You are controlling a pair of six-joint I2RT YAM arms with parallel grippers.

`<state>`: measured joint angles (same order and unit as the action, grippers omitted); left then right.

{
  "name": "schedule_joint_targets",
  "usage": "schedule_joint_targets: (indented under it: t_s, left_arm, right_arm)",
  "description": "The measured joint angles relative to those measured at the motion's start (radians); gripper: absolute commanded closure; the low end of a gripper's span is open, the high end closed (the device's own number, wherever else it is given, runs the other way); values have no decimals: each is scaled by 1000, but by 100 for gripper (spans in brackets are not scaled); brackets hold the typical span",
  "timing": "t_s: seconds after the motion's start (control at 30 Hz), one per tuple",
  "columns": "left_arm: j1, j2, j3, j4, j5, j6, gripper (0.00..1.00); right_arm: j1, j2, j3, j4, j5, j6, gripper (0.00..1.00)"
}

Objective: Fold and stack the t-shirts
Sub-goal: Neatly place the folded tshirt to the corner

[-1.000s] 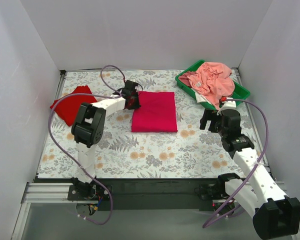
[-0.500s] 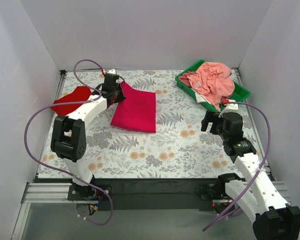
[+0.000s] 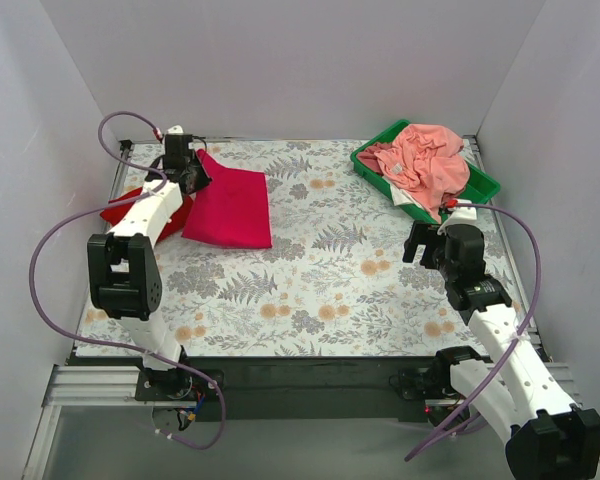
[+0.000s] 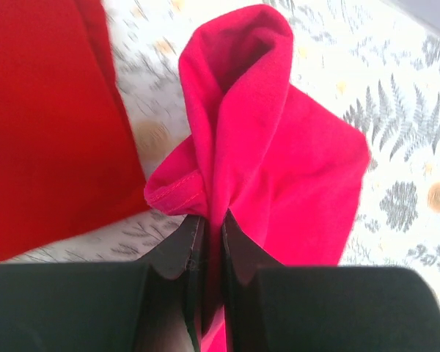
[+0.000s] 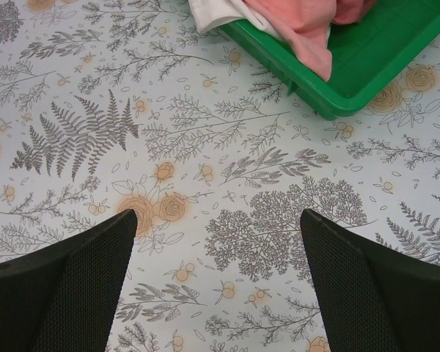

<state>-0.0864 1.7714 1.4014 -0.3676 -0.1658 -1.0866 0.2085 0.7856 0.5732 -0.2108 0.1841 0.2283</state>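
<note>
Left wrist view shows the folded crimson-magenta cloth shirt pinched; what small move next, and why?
Probably drag it slightly left before releasing: the left gripper is shut on the crimson-magenta shirt's edge, and it overlaps only the right edge of the folded scarlet-red cloth shirt.

Table covered edge to edge with grey floral-print cloth [image 3: 320, 270]: ferns, orange blossoms, lying flat. Dark strip along near edge.

Left side: crimson-magenta shirt [image 3: 235, 205], folded to rough rectangle, mostly flat on cloth; far-left corner bunched and raised off surface. Scarlet-red shirt [image 4: 51, 110] at far-left edge, flat, just beside magenta one; edges meet, overlap unclear.

Far-right corner: green tray [image 5: 286, 70], set at angle on cloth, heaped with crumpled pink garments [image 3: 425, 165], some spilling over near rim.

Centre, near-right: bare print.
</note>
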Motion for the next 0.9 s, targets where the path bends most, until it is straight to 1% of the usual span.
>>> schedule_joint_targets:
  t_s: [0.33,0.47,0.6,0.77,0.9]
  left_arm:
    - [165,3,91,-23,13,30,100]
    - [224,24,165,-41,35,33,100]
    - [242,26,215,-45,34,39,100]
    - [254,27,240,-61,35,36,100]
    - [292,28,251,-82,35,18,100]
  right_arm:
    - [-4,20,0,0,5,0,2]
    - [-5,32,0,0,5,0,2]
    - [-5,40,0,0,5,0,2]
    - [-5,41,0,0,5,-1,2]
    - [-6,41,0,0,5,-1,2]
